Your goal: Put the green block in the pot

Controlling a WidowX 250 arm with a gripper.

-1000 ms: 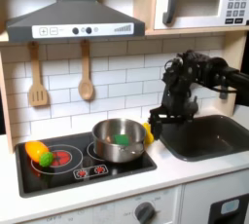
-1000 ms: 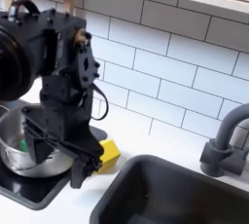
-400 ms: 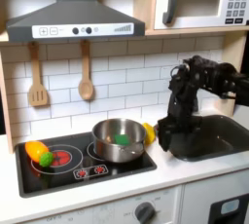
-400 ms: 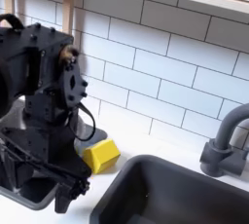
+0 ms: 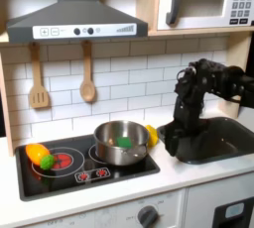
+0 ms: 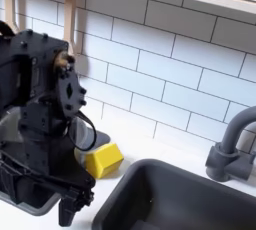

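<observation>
Green block (image 5: 123, 141) lies inside your pot (image 5: 120, 143) in the first exterior view, on the pot's floor near the middle. The pot sits on the stove (image 5: 84, 163), at its 3 o'clock side. Your gripper (image 5: 168, 139) hangs at the pot's 3 o'clock, over the near edge of the sink (image 5: 213, 138), apart from the pot. The jaws stand wide open; nothing shows in them. A yellow piece (image 6: 103, 159) lies on the counter just beside the arm in the second exterior view.
</observation>
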